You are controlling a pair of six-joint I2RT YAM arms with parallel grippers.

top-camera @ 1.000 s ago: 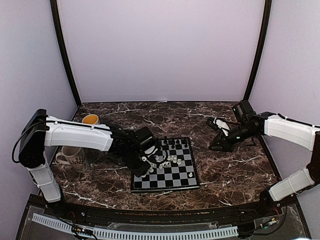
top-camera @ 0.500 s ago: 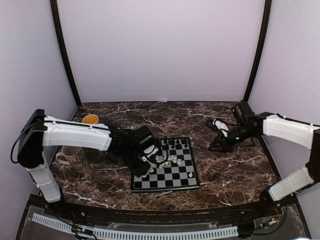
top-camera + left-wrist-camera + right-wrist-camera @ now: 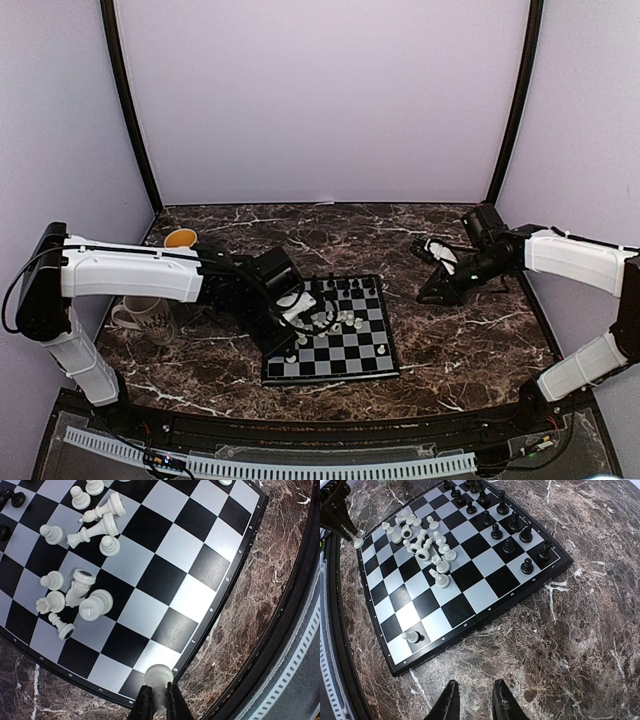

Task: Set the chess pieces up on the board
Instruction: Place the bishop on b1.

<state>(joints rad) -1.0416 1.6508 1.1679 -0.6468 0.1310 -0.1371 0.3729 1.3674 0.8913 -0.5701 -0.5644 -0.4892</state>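
White pawn point(image 3: 158, 675) was pinched in left tool point(image 3: 158, 702) over near-left corner of board point(image 3: 165, 545); right tool point(image 3: 472, 700) narrow, empty, above surface point(image 3: 580, 645) off its right edge; likely risks: thin pinch slipping, pawn rolling off rim, arm clipping toppled white pieces point(image 3: 80, 597); rim coordinate marks tiny, barely legible.

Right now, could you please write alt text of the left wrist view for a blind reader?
The left gripper pinches a small white piece at the edge of the chessboard. Further in, other white pieces lie jumbled, several tipped over.
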